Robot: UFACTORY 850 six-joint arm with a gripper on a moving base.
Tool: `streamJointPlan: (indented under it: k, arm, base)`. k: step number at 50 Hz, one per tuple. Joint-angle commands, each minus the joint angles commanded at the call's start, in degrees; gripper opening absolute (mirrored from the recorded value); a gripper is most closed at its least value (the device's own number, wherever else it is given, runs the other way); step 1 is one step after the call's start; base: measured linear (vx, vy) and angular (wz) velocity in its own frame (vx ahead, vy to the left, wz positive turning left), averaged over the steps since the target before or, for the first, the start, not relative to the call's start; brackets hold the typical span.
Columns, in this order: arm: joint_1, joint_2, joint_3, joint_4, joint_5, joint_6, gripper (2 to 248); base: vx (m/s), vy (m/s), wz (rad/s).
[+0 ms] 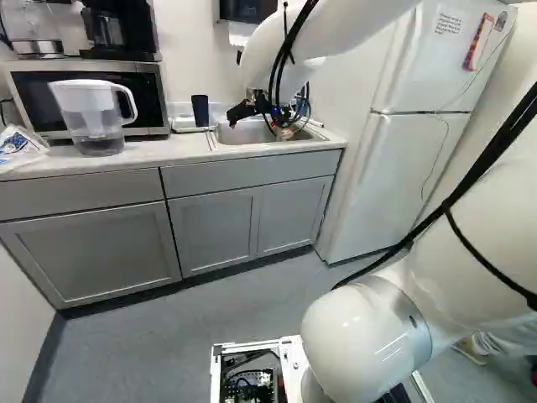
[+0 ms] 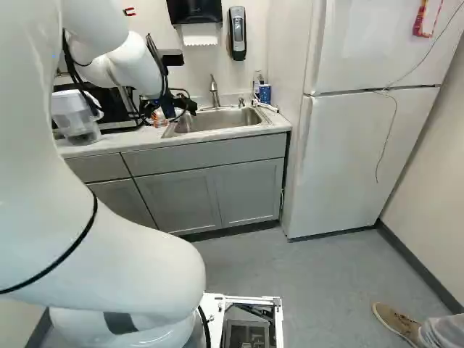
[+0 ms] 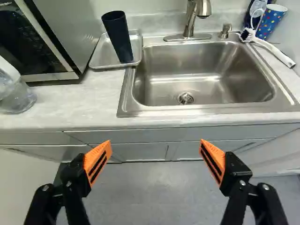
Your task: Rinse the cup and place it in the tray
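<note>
Cup (image 3: 117, 35): dark, tall, stands on the tray (image 3: 101, 60), at the tray's right edge, just left of the sink (image 3: 201, 75). Whether mouth up or mouth down cannot be told. Tray sits on the table (image 3: 70, 110) between microwave (image 3: 33, 42) and sink.

End effector (image 3: 154, 159): fingers wide apart, holding nothing. It hangs out in front of the table edge, short of the sink, looking at the basin. The cup is ahead of it and to the left, well apart.

Sink: basin bare, drain visible, no water seen running from the faucet (image 3: 194, 16).

Judgement: the cup already lies where the task wants it, in the tray. This fits two stages: cup waiting there before a rinse, or cup rinsed and set back. No water drops can be made out on cup or basin, so the pictures do not settle it; no move prescribed.

General handling notes for this cup: tall and narrow, so it tips easily. A grip across its middle with both pads square to the wall would be safest. The tray rim is low; lift clear of it before any sideways travel. The pitcher (image 1: 92, 113) at the far left and the dotted cup (image 3: 271, 19) with the brush (image 3: 265, 43) at the sink's right are to be kept clear of.
</note>
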Motion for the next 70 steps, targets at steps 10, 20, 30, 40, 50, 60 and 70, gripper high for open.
streamJointPlan:
  k: [10,20,30,40,50,60,70]
  arm:
    - [-1.1,0.4,3.4,0.1,4.6,-0.3,247]
    - [-2.4,0.8,7.2,0.2,9.7,-0.7,247]
    - [-3.8,1.2,11.6,0.3,15.4,-1.2,247]
    - [-5.4,1.7,16.3,0.4,21.9,-1.7,247]
    - [-6.9,2.2,21.1,0.5,28.3,-2.1,247]
    - [-8.4,2.7,25.5,0.6,34.0,-2.6,247]
    - [-9.6,3.1,29.4,0.7,39.3,-3.0,247]
  base:
    - [0.0,0.0,0.0]
    - [0.0,0.0,0.0]
    - [0.0,0.0,0.0]
    - [0.0,0.0,0.0]
    - [0.0,0.0,0.0]
    - [0.0,0.0,0.0]
    - [0.0,0.0,0.0]
